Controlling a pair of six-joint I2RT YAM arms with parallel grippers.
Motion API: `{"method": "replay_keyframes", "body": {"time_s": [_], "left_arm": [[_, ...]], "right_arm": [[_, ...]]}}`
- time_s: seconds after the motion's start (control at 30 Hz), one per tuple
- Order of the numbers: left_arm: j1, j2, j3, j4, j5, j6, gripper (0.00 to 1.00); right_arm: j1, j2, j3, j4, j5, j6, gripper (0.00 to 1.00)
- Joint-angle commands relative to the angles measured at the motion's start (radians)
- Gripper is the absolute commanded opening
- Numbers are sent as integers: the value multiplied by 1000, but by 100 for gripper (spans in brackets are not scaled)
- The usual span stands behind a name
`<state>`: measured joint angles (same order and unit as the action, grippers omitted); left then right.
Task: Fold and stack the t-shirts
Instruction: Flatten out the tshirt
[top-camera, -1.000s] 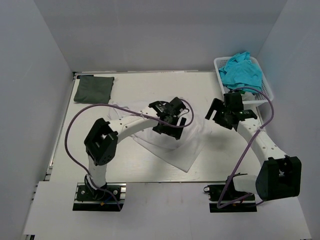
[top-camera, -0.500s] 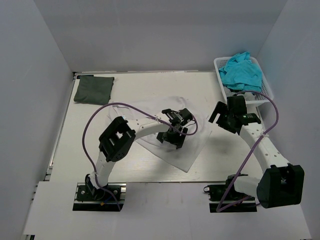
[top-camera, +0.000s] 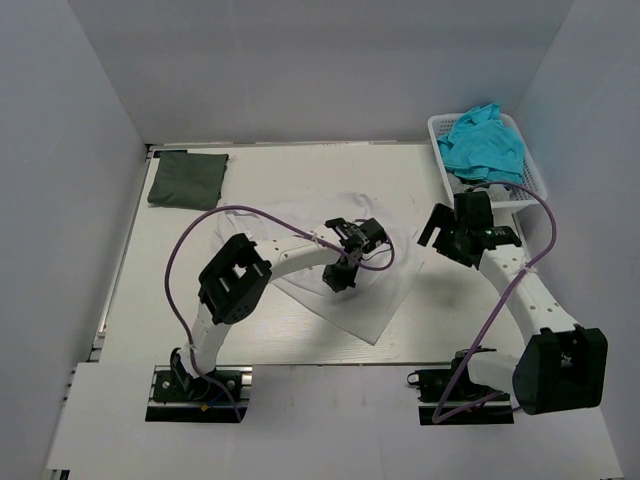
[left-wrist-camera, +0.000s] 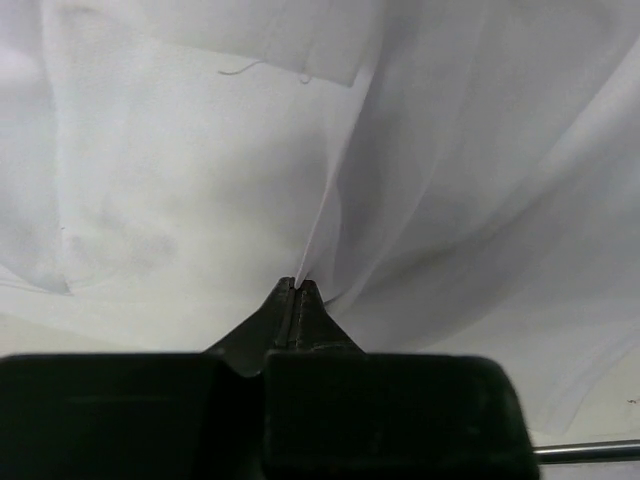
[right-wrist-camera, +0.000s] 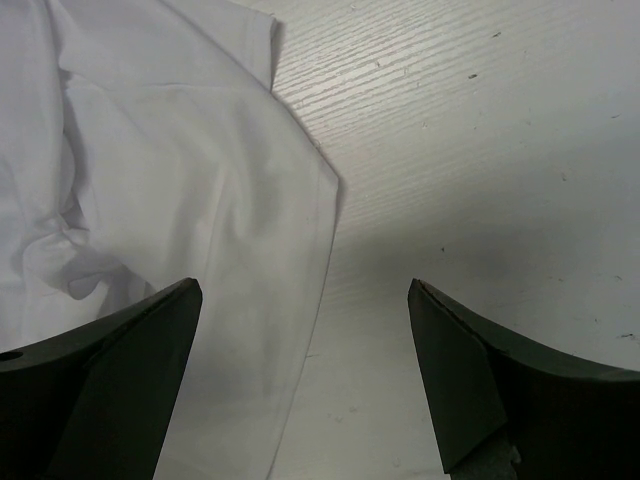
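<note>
L gripper (left-wrist-camera: 298, 285): you're pinching a raised ridge of the white t-shirt (left-wrist-camera: 180, 190), fingertips pressed together | white t-shirt is lying rumpled at middle of table (top-camera: 260, 165) | R gripper (right-wrist-camera: 305, 295): you're holding it spread wide above that shirt's edge | dark grey-green t-shirt (top-camera: 187, 178) is lying folded at far-left corner | teal t-shirts (top-camera: 483, 143) are sitting heaped in basket (top-camera: 537, 185)

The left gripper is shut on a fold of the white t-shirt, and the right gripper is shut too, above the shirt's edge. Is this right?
Not wholly. The left gripper is indeed shut on a fold of the white t-shirt, but the right gripper is open, its jaws wide apart above the shirt's edge and the table, as the right wrist view shows.
</note>
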<state>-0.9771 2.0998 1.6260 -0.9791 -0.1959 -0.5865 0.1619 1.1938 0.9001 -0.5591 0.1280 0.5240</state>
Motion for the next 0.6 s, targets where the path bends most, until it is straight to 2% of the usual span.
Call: {"method": "replay_keyframes", "body": {"time_s": [0.0,0.13,0.27,0.57], "left_arm": [[5,-122,44,-13,-46,-26,0],[26,-220,54,-13,-135,-58,0],[38,-319,80,-58,-369,-99,0],[152,-376,112,-145,-540,-99,0]], "right_arm": [[-7,48,11,18,12,-24,90],[-7,124,66,37,24,-32,90],[-4,213,92,108,39,-32,90],[-4,458,272,149,85,-53,88]]}}
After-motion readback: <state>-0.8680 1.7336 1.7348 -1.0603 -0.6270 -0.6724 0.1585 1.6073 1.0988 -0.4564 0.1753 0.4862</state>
